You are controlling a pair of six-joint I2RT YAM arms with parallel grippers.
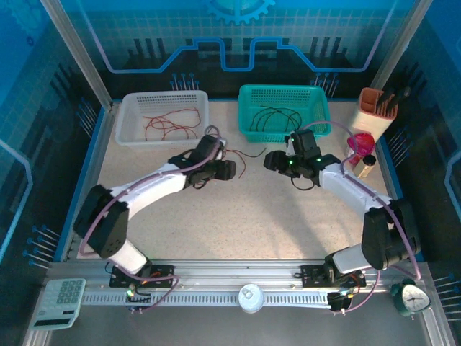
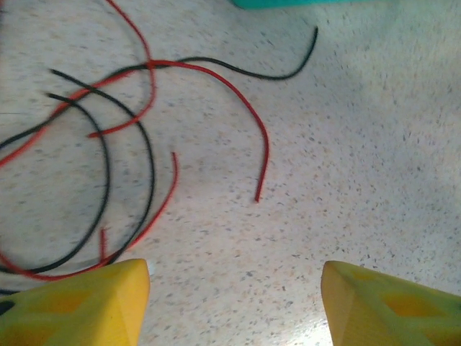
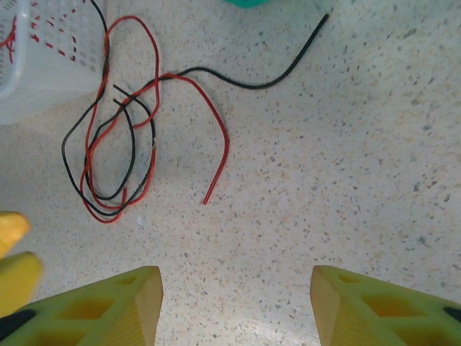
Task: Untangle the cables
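Tangled cables [image 2: 266, 148] are spread on the desk [image 1: 238, 216], between the left end effector [image 2: 234, 288] and right end effector [image 3: 238, 288]; both are held apart and empty above, presumably so that one strand can be singled out.

A: What is sitting at the back of the table [image 1: 238, 216]?

B: A white basket [image 1: 164, 94] is standing at upper left. A teal basket [image 1: 281, 89] is standing just right of centre, apart from it.

A: And what is showing at the right edge?

B: An orange holder [image 1: 374, 108] is standing at upper right, with dark tools [image 1: 392, 97] sticking out of it. A pink item [image 1: 360, 143] is lying just below, too small to tell.

A: What is lying along the bottom?

B: A calculator [image 1: 63, 303] is lying at lower left. A white disc [image 1: 251, 297] is resting at bottom centre, and a clock [image 1: 413, 298] is standing at lower right.
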